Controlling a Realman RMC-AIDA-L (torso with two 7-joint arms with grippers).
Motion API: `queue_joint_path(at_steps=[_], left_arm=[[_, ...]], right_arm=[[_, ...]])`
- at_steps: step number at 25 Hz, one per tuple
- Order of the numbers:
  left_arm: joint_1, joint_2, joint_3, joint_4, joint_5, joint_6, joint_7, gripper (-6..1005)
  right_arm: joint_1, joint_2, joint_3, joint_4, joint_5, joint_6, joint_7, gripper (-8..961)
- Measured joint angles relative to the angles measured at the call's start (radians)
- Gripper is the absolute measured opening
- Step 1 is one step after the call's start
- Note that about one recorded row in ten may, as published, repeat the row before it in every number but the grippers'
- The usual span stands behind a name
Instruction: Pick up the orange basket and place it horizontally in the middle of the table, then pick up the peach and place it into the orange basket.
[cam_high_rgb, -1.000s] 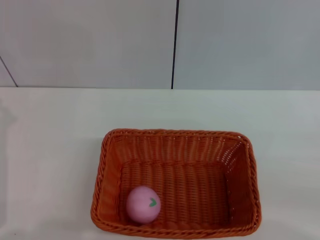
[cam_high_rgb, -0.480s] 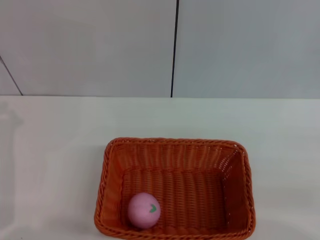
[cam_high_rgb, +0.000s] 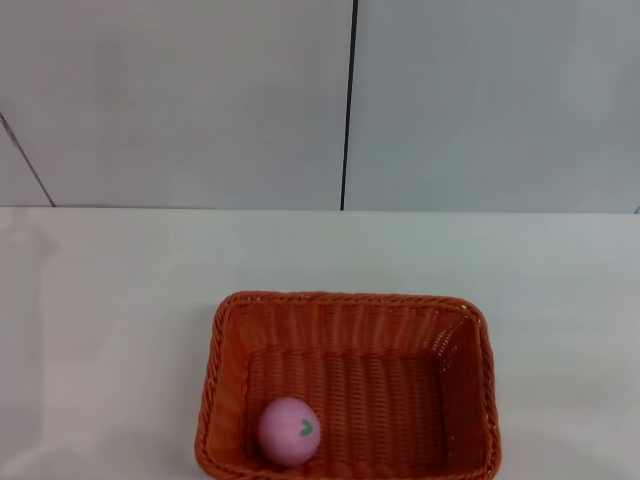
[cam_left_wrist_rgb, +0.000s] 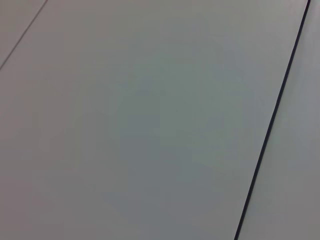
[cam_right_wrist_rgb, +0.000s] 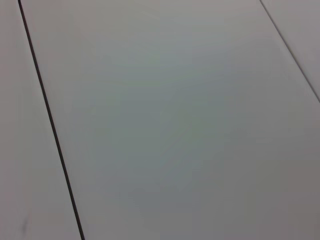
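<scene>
Sitting nearest the robot, the orange basket (cam_high_rgb: 350, 385) lies lengthwise across the white table (cam_high_rgb: 100, 300) at about its middle, and the peach (cam_high_rgb: 289, 431) rests inside in the near left corner, against the woven wall. Bare white tabletop spreads around and beyond the basket up to a pale grey panelled wall (cam_high_rgb: 180, 100) split by a thin dark vertical seam (cam_high_rgb: 347, 100). Neither gripper appears in any view, so their jaws cannot be judged; both wrist views show only wall panels.
</scene>
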Motion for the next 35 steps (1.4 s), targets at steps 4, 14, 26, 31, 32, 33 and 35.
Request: queue_joint_path(at_steps=[4,14,26,31,32,33,35], left_arm=[[0.0,0.0,0.0,0.0,0.0,0.0,0.0,8],[0.0,0.0,0.0,0.0,0.0,0.0,0.0,8],[0.0,0.0,0.0,0.0,0.0,0.0,0.0,8],[0.0,0.0,0.0,0.0,0.0,0.0,0.0,8],[0.0,0.0,0.0,0.0,0.0,0.0,0.0,8],[0.0,0.0,0.0,0.0,0.0,0.0,0.0,8],[0.0,0.0,0.0,0.0,0.0,0.0,0.0,8]], right_arm=[[0.0,0.0,0.0,0.0,0.0,0.0,0.0,-1],[0.0,0.0,0.0,0.0,0.0,0.0,0.0,-1],[0.0,0.0,0.0,0.0,0.0,0.0,0.0,-1],[0.0,0.0,0.0,0.0,0.0,0.0,0.0,-1],[0.0,0.0,0.0,0.0,0.0,0.0,0.0,-1],[0.0,0.0,0.0,0.0,0.0,0.0,0.0,-1],[0.0,0.0,0.0,0.0,0.0,0.0,0.0,-1]])
